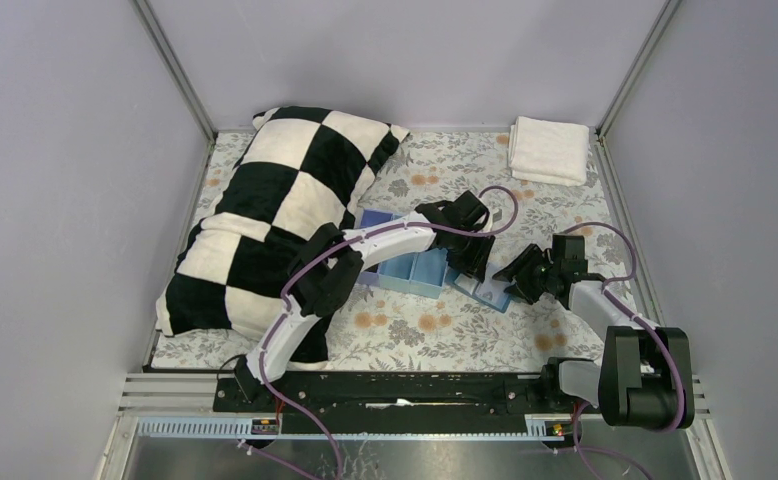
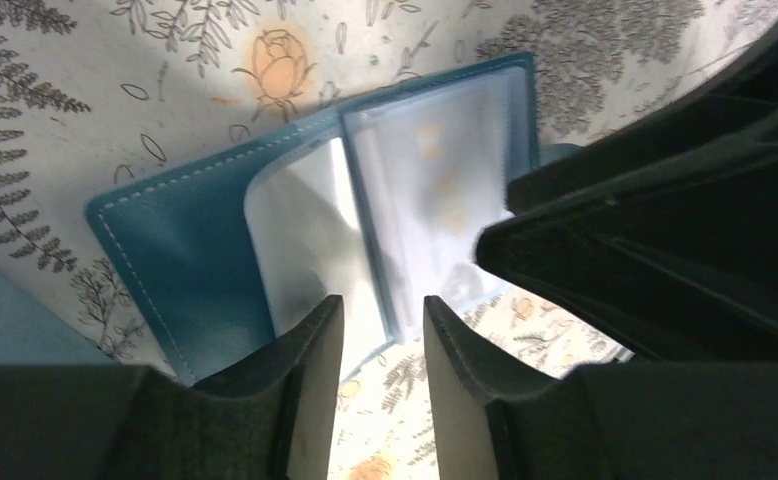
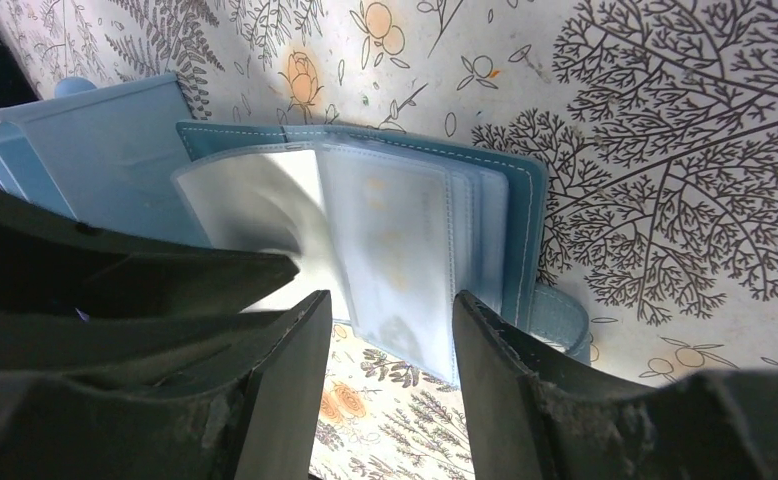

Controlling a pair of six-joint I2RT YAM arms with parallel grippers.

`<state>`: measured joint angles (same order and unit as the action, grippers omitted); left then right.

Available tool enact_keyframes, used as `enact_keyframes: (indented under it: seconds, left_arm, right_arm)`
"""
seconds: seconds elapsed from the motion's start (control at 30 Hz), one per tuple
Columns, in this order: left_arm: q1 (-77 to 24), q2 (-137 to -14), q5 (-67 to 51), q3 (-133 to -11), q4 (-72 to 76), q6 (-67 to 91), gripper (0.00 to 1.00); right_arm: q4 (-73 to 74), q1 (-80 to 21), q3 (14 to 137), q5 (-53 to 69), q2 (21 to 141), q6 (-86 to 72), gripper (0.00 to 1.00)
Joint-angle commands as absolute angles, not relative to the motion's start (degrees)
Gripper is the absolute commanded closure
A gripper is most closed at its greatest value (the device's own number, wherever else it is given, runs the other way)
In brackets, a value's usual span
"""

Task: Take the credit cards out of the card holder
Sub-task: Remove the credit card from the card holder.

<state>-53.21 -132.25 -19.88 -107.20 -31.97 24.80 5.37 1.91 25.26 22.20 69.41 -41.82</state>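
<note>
Blue card holder [image 2: 190, 250], open flat

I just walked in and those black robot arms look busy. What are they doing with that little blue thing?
Two robot arms lean over a small, soft blue folding card holder. It lies open on the flowery tablecloth, beside a blue plastic tray. Its clear plastic sleeves are fanned up. The left gripper and the right gripper hover just above it, fingers apart, and neither holds a card. They look ready to pull cards out.
</note>
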Motion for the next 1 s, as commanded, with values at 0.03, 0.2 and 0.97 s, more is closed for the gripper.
enact_keyframes:
  seconds: [0.03, 0.2, 0.97]
  left_arm:
    - [-53.5, -124.3, -18.9, -108.5, -31.8, 23.7, 0.58]
    - [-53.2, -122.0, -17.8, -109.3, -32.2, 24.1, 0.57]
    - [-54.4, -127.3, -21.5, -109.3, -29.2, 29.9, 0.59]
  right_arm:
    - [3.6, 1.7, 24.8, 22.3, 69.6, -42.3, 0.45]
    - [3.9, 1.7, 24.6, 20.5, 69.3, -42.5, 0.45]
    - [12.4, 3.2, 23.8, 15.4, 63.8, -37.3, 0.45]
